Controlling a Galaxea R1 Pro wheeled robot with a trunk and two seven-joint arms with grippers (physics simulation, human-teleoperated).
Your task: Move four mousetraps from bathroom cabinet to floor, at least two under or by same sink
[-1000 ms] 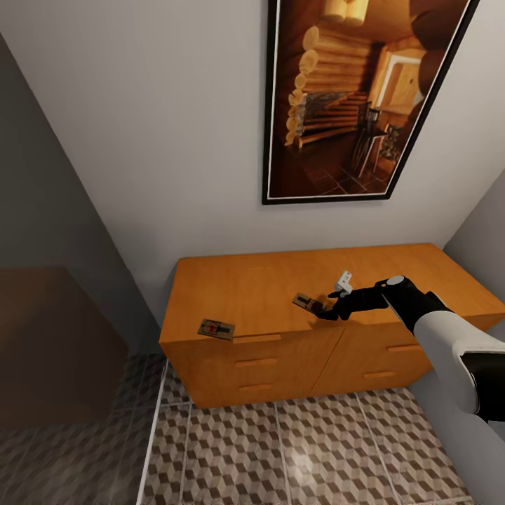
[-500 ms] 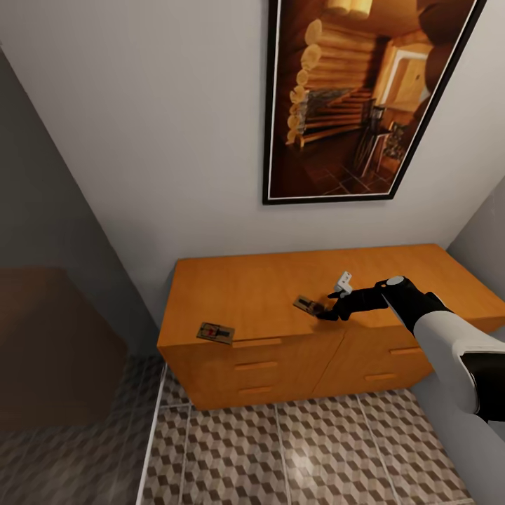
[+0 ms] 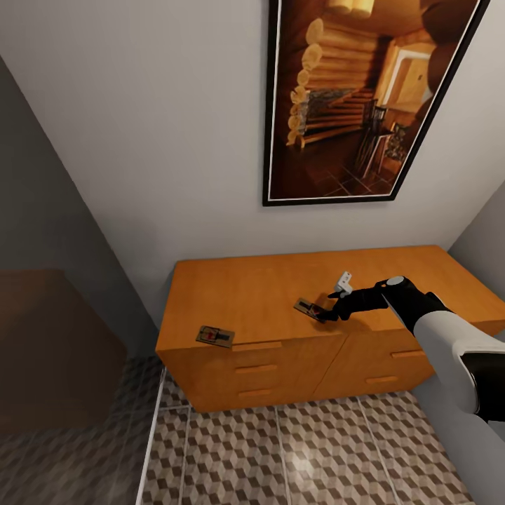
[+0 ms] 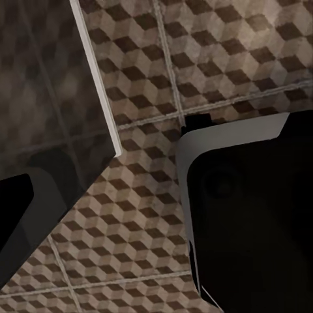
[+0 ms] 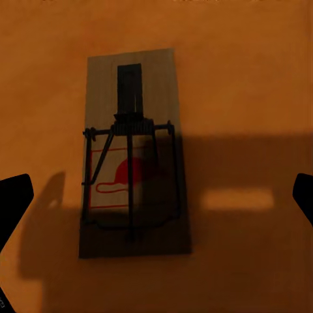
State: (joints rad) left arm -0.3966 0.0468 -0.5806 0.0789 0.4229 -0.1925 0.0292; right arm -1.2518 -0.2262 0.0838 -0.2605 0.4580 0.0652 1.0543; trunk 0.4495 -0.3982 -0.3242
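Note:
The orange-brown cabinet (image 3: 252, 287) stands against the wall with its drawers shut. Two mousetraps lie on its top: one (image 3: 214, 336) at the front left corner, another (image 3: 308, 308) near the middle. My right gripper (image 3: 325, 313) hovers just over the middle one, fingers spread. In the right wrist view that mousetrap (image 5: 134, 173) lies flat on the wood, red mark up, and my right gripper (image 5: 158, 202) is open with one fingertip on each side of it, clear of its edges. My left gripper (image 4: 156, 208) hangs over the patterned bathroom floor (image 4: 130, 228), one dark finger (image 4: 14, 212) showing far out at the side.
A large framed picture (image 3: 358, 98) hangs above the cabinet. A dark partition and a brown block (image 3: 49, 344) close off the left side. A white strip (image 3: 151, 435) runs across the floor (image 3: 315, 449) there. A grey wall (image 3: 484, 238) bounds the right.
My right gripper has crept a little closer to the middle mousetrap. The head view has shifted slightly. Both mousetraps lie as before.

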